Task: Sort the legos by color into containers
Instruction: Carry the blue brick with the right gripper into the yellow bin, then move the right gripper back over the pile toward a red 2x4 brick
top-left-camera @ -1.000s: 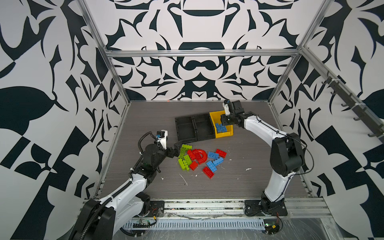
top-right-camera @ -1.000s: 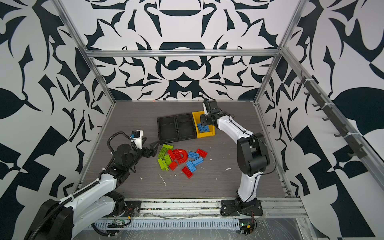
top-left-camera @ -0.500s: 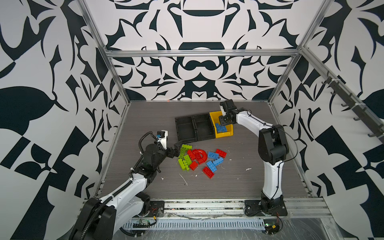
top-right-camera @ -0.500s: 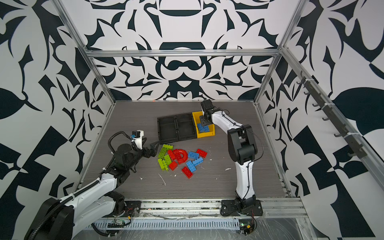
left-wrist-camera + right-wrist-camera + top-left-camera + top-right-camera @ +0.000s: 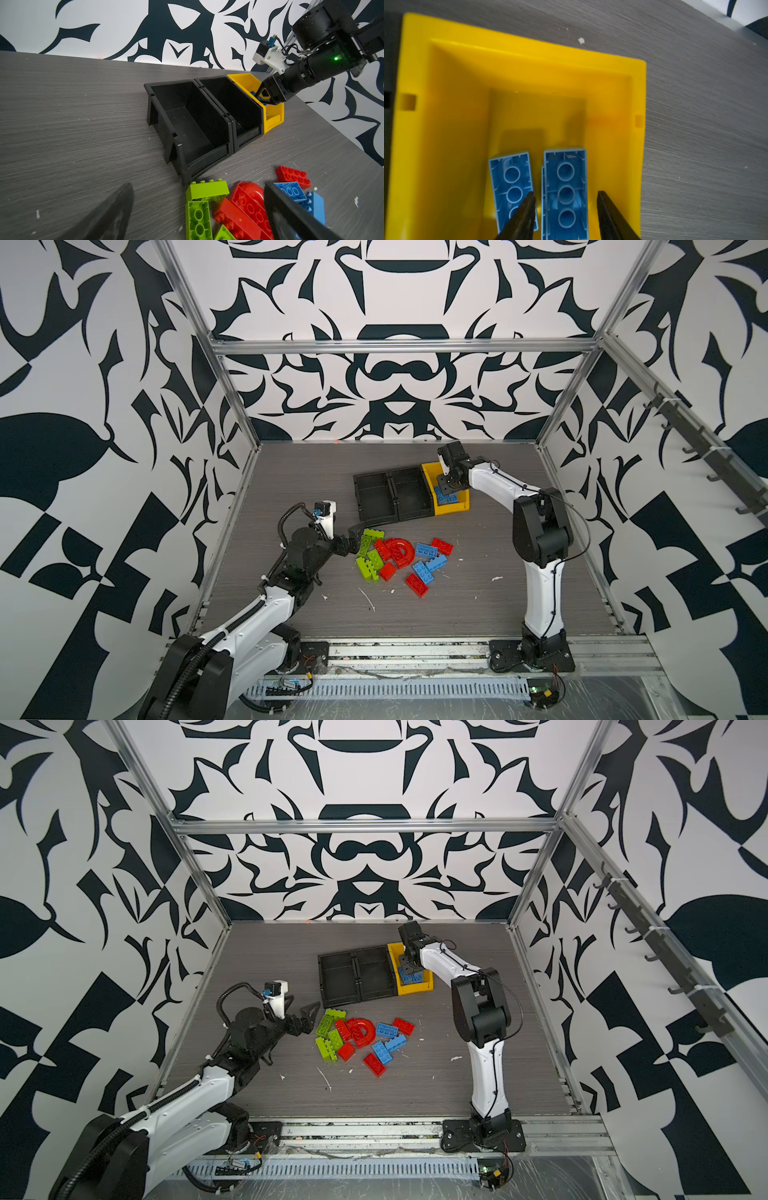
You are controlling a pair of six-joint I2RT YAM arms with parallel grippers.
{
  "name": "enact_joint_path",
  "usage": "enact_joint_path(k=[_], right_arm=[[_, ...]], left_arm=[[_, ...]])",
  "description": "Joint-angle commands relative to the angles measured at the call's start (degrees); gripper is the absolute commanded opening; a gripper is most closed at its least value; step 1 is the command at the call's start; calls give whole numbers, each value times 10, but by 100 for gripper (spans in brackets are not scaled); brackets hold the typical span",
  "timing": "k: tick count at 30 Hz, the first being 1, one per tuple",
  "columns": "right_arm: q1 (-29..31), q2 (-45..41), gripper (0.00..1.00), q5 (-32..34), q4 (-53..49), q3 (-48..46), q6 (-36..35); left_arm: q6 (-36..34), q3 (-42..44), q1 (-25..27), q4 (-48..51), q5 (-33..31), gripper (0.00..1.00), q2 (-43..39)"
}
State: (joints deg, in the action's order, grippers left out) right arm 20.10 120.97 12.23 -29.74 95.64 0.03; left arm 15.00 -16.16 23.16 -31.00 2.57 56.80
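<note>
Grey desk (image 5: 695,124): in the yellow bin (image 5: 456,104) a blue brick (image 5: 565,172) lies loose between the right end effector's (image 5: 565,192) parted jaws. Left end effector (image 5: 198,184) gapes, empty.

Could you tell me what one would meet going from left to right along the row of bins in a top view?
left black bin → middle black bin → yellow bin
</note>
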Motion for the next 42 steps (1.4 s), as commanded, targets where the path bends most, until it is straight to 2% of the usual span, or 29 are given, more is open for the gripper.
enact_joint_path(k=[1,6,12,18,22,25,28,32,35,37,40,42], right_arm=[[7,-30,53,1,-8,18,9],[13,-118,55,-73,0,-34,38],[46,-293,56,-146,56,-222,71],[114,-470,57,-133,77,-420,180],[160,-551,58,-95,58,-483,214],[202,-575,57,-115,63,-504,234],[256,-586,57,-98,44,-512,235],[298,-598,58,-76,31,-530,246],[298,-599,62,14,-2,-525,257],[292,-584,66,39,-3,-515,231],[250,-542,64,18,-19,-486,215],[204,-520,62,-44,-10,-476,202]], left_arm=[[-2,-6,1,-10,3,100,-2],[-2,-4,1,-8,2,100,-9],[-1,-5,1,-7,3,100,-11],[2,-6,1,-6,5,100,-10],[2,-6,1,-7,5,100,-6],[-1,-7,1,-8,3,100,-6],[-6,-8,1,-1,-2,100,-14],[-4,-2,1,1,-10,100,-23],[-1,-2,1,-5,-7,100,-17],[0,-4,1,-7,-2,100,-7],[1,-6,1,-13,-2,100,5],[4,-7,1,-15,2,100,7]])
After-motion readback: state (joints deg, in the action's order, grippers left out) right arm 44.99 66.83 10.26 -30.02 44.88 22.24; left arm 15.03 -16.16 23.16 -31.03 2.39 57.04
